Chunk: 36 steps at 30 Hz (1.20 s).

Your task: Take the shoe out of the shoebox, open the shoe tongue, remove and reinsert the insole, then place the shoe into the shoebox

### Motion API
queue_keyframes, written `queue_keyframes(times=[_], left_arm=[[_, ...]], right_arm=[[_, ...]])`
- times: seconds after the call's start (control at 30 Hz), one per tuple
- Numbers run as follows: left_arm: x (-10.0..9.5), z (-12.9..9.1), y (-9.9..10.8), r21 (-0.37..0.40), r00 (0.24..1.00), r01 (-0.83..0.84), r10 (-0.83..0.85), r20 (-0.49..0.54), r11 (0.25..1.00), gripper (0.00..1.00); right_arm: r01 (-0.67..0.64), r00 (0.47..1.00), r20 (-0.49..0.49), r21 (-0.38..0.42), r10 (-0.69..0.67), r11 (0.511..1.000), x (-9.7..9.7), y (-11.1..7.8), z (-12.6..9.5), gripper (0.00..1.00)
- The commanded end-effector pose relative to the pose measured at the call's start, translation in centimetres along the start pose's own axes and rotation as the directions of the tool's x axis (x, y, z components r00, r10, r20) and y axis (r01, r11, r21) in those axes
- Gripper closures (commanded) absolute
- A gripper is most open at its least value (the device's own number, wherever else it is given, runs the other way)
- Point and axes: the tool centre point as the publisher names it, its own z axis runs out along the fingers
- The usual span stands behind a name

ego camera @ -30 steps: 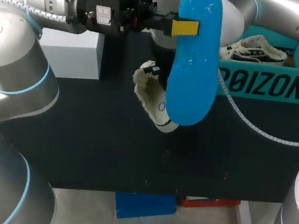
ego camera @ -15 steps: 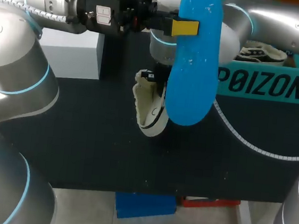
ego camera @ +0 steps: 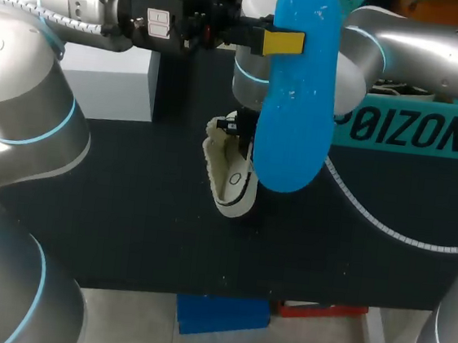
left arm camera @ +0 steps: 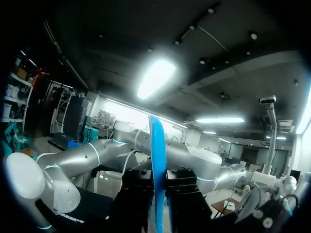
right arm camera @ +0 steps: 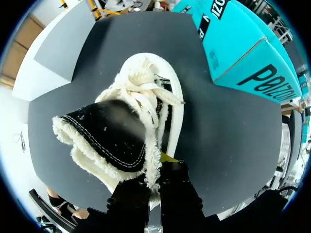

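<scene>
Left gripper (ego camera: 282, 42) was clamped on the insole (ego camera: 297, 105), holding it high above the table (ego camera: 126, 210) with its flat face toward the head camera. In the left wrist view the insole stood edge-on between the fingers.

Right gripper (right arm camera: 154, 187) was closed on the fleecy collar edge of the shoe (right arm camera: 141, 111). The black tongue was folded out to one side and the laces were bunched ahead of it. The shoe sat on the table just left of the shoebox (ego camera: 430, 131), heel toward the near edge.

Handling, as judged:
- Insole: light, thin foam that bends easily. The mid-length pinch looked adequate. It will probably buckle if pushed in from the end, so the toe should be fed in first.
- Shoe: soft upper, stiffer sole, light. The fleece compresses, so the collar grip may creep. The heel counter or sole edge would be a firmer hold.

Change versus 1.0 s ago:
- The shoe turned from heel-out-to-the-right to nearly straight toward the near edge, and shifted slightly left.
- The right arm swung across the shoebox front.
- The left arm and insole did not move.
</scene>
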Motion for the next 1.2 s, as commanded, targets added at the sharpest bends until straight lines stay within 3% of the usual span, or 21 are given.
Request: queue_keyframes(times=[0.03, 0.23, 0.27, 0.33, 0.37, 0.4, 0.53, 0.73, 0.97, 1.03, 1.2], left_arm=[[0.0, 0.2, 0.1, 0.002, 1.000, -0.001, 0.001, 0.002, 1.000, 1.00], [0.0, 0.2, 0.1, 0.002, 1.000, -0.001, 0.001, 0.002, 1.000, 1.00], [0.0, 0.2, 0.1, 0.002, 1.000, -0.001, 0.001, 0.002, 1.000, 1.00], [0.0, 0.2, 0.1, 0.002, 1.000, -0.001, 0.001, 0.002, 1.000, 1.00], [0.0, 0.2, 0.1, 0.002, 1.000, -0.001, 0.001, 0.002, 1.000, 1.00], [0.0, 0.2, 0.1, 0.002, 1.000, -0.001, 0.001, 0.002, 1.000, 1.00], [0.0, 0.2, 0.1, 0.002, 1.000, -0.001, 0.001, 0.002, 1.000, 1.00], [0.0, 0.2, 0.1, 0.002, 1.000, -0.001, 0.001, 0.002, 1.000, 1.00], [0.0, 0.2, 0.1, 0.002, 1.000, -0.001, 0.001, 0.002, 1.000, 1.00], [0.0, 0.2, 0.1, 0.002, 1.000, -0.001, 0.001, 0.002, 1.000, 1.00], [0.0, 0.2, 0.1, 0.002, 1.000, -0.001, 0.001, 0.002, 1.000, 1.00]], right_arm=[[-0.006, 1.000, -0.014, 0.006, 0.006, 1.000, 0.0, -0.1, 1.0, 1.00], [-0.030, 0.999, -0.012, 0.009, 0.031, 0.999, -1.6, -0.5, 2.0, 1.00], [-0.031, 0.999, -0.011, 0.008, 0.032, 0.999, -1.9, -0.7, 2.0, 0.93], [-0.037, 0.999, -0.010, 0.002, 0.037, 0.999, -2.6, -0.9, 2.0, 0.61], [-0.042, 0.999, -0.017, -0.002, 0.042, 0.999, -3.0, -0.9, 1.9, 0.13], [-0.044, 0.999, -0.017, -0.008, 0.044, 0.999, -3.3, -1.0, 1.7, 0.00], [-0.055, 0.996, -0.070, -0.044, 0.052, 0.998, -4.3, -1.0, -0.1, 0.00], [-0.062, 0.953, -0.301, -0.079, 0.035, 0.995, -4.5, -0.5, -4.2, 0.00], [0.040, 0.799, -0.594, -0.093, -0.088, 0.995, -3.1, 0.2, -9.2, 0.00], [0.113, 0.798, -0.582, -0.108, -0.155, 0.988, -2.7, 0.4, -10.8, 0.00], [0.113, 0.798, -0.582, -0.108, -0.155, 0.988, -2.7, 0.4, -10.8, 0.00]])
